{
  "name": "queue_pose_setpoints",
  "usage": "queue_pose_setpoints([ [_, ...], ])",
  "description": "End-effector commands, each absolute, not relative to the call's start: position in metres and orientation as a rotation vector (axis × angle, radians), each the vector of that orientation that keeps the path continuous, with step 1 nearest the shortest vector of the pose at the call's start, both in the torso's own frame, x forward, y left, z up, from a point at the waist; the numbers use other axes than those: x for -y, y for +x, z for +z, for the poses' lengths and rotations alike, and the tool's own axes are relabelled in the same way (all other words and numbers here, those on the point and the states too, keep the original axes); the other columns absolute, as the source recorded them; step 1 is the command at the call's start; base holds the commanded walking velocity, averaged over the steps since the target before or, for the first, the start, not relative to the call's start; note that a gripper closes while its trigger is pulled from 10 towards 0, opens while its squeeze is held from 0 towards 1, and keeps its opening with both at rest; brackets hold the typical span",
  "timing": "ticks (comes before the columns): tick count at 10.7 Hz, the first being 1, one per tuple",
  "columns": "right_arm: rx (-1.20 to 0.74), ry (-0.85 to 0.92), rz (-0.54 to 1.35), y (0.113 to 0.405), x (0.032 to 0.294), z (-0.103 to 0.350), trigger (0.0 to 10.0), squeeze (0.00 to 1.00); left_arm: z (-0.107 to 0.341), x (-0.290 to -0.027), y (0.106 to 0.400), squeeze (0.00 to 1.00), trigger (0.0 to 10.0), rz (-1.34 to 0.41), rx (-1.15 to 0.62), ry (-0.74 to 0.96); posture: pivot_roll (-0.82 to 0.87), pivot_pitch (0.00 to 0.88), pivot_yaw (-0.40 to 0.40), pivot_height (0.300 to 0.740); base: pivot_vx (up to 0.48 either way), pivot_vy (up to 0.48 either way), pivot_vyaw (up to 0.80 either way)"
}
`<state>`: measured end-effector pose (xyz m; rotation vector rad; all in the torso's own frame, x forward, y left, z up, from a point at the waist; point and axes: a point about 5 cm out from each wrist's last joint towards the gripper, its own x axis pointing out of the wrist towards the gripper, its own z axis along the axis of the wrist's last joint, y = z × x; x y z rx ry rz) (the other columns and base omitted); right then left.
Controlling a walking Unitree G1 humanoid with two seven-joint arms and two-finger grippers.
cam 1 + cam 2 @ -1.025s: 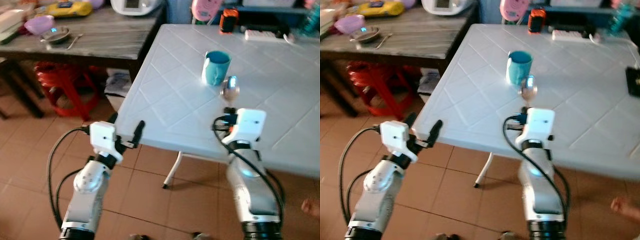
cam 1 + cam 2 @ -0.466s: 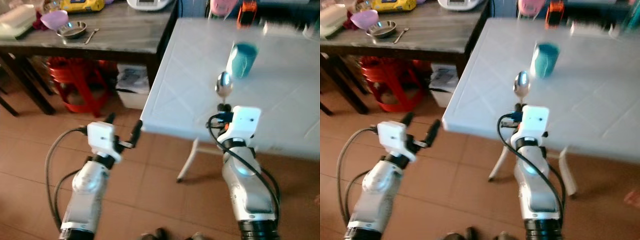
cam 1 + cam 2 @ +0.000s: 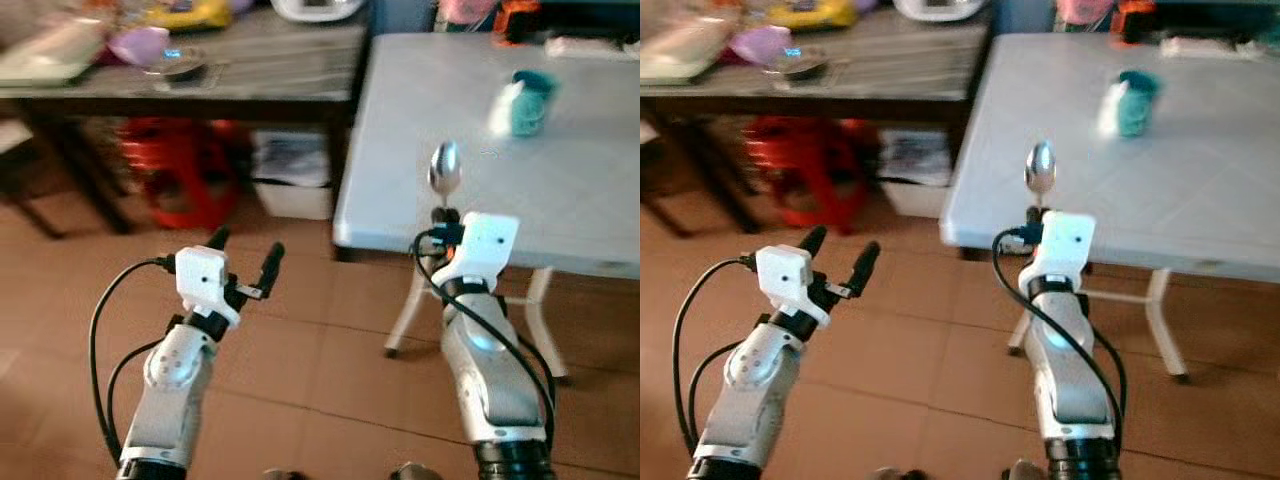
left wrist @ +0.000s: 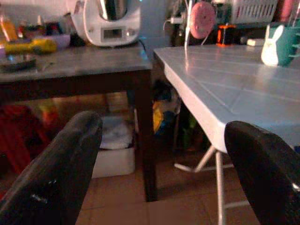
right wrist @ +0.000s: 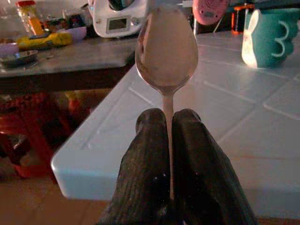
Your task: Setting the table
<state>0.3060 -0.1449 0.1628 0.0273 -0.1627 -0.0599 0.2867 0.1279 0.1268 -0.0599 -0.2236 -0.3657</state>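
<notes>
Silver metal, the spoon (image 5: 166, 49) stands upright in the right gripper (image 5: 168, 123), whose two black fingers are pressed together on its thin handle, with the bowl above the fingertips. I think it is held so because this keeps the bowl free and clear of the table edge while the robot carries it to a place on the white table (image 3: 590, 170). The spoon is in the air over the near corner of this table, as far as I can judge.

On the white table, well beyond the spoon, stands a teal mug (image 3: 527, 100) with a small white figure on its side. Beside the white table, on the robot's left, is a dark wooden table (image 3: 250, 75) with a steel bowl (image 3: 182, 68), a purple bowl (image 3: 140, 42) and a white kitchen appliance (image 4: 111, 21). Under it are a red stool (image 3: 175, 170) and a white box (image 3: 290, 175).

The left gripper (image 3: 245, 265) hangs over the tiled floor, near the corner of the white table, spread and empty.

The head views are blurred. The lower part of the spoon handle is hidden between the fingers, and the far side of the white table is cut off.
</notes>
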Motion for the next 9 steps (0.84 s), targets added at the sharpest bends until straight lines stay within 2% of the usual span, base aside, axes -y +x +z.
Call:
queue_pose_setpoints([
  [1, 0.184, 0.030, -0.073, 0.3058, 0.1468, 0.1673, 10.0, 0.00, 0.1268, -0.1291, 0.2869, 0.00, 10.0, -0.372, 0.222, -0.033, -0.08, 0.153, 0.110, 0.740, 0.000, 0.405, 0.00],
  [4, 0.189, 0.026, -0.076, 0.3056, 0.1476, 0.1673, 10.0, 0.00, 0.1262, -0.1276, 0.2874, 0.00, 10.0, -0.371, 0.220, -0.037, -0.08, 0.152, 0.108, 0.740, 0.000, 0.436, 0.00],
  [8, 0.194, 0.011, -0.064, 0.3067, 0.1479, 0.1686, 10.0, 0.00, 0.1307, -0.1291, 0.2875, 0.00, 10.0, -0.371, 0.262, -0.020, -0.09, 0.144, 0.100, 0.740, 0.000, 0.000, 0.00],
  [9, 0.196, 0.007, -0.062, 0.3072, 0.1483, 0.1692, 10.0, 0.00, 0.1314, -0.1294, 0.2878, 0.00, 10.0, -0.376, 0.265, -0.026, -0.08, 0.144, 0.097, 0.740, 0.000, -0.240, 0.00],
])
